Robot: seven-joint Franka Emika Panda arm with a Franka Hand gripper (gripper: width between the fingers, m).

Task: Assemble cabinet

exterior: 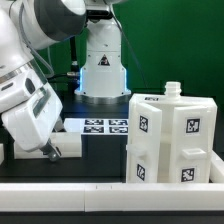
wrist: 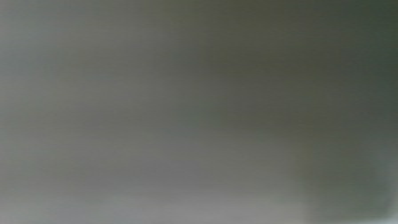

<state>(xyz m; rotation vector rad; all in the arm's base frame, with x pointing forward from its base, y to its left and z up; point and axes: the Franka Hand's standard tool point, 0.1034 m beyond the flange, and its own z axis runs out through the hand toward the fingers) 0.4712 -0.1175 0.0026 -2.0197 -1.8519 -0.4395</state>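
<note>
**Gripper low and apart from the cabinet**

The gripper [exterior: 47, 151] hangs low over the dark table [exterior: 100, 152], at the exterior view's left. Its fingers show only as a small dark shape under the white hand. The jaws stand wide apart. Whether they are closed on something cannot be told. A white block can be made out between them. The wrist view is a grey blur and shows nothing.

Past the gripper, toward the back of the table, the marker board [exterior: 105, 125] lies flat.

The cabinet [exterior: 170, 138] stands well apart from the gripper, off toward the exterior view's right. It sits upright on the table, a boxy stack of white tagged panels with a short stub on top. It looks about as tall as it is wide, so no long axis stands out. The bare table lies between it and the tool.

The arm bends down from the upper part of the exterior view's left, and its last link tilts so the hand slants down toward the table. Any move to the cabinet would likely be a sideways traverse across the table.
</note>
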